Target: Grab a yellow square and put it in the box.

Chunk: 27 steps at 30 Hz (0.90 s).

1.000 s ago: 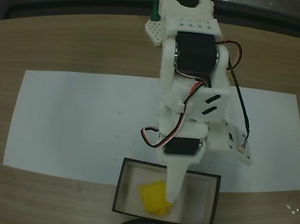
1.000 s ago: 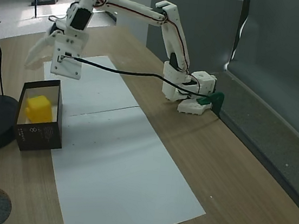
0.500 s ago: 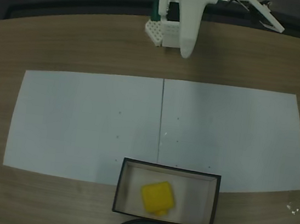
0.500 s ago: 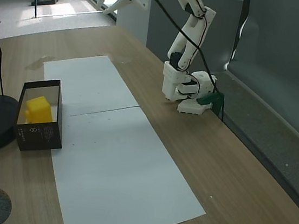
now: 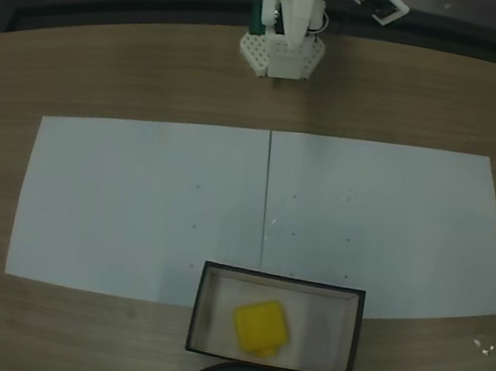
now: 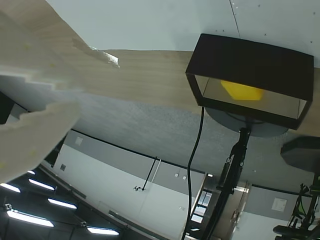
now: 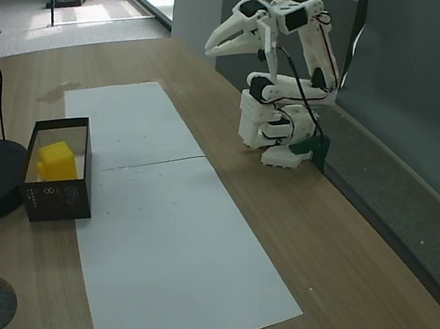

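The yellow square (image 5: 260, 327) is seen lying inside the box (image 5: 199, 307), a little left of the box's middle in a fixed view, with bare white floor on both sides of it. The box itself sits at the near edge of the paper sheet (image 5: 136, 198) on the worktop (image 5: 108, 66). The gripper (image 7: 216, 45) is folded back above the arm's base (image 7: 276, 135), well apart from the box, with its jaws slightly parted and nothing between them.

The block is judged light and somewhat soft, given its rounded edges and matte surface, so a modest squeeze should be enough and a hard one might deform it. It is not expected to be slippery or fragile. Were it to be taken up again, two opposite flat sides would be the place to hold it, approached from above between the box walls. The placing appears complete.
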### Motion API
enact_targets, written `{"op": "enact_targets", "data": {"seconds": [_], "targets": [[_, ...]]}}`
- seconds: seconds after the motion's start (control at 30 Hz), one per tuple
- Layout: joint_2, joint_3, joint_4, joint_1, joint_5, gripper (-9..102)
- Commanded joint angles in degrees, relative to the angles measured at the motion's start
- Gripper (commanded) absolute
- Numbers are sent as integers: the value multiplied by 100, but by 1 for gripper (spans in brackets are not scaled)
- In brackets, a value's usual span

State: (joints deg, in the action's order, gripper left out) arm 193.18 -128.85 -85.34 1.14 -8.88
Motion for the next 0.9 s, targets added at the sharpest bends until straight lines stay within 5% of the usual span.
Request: {"op": "enact_targets", "data": {"seconds": [0.0,0.23,0.53,0.87], "targets": [[457,-246,149,18,-18,0],[606,-703,237,9,-18,0],[606,-2997,1556,9,-9,0],[598,-4509,1916,18,1081,0]]}}
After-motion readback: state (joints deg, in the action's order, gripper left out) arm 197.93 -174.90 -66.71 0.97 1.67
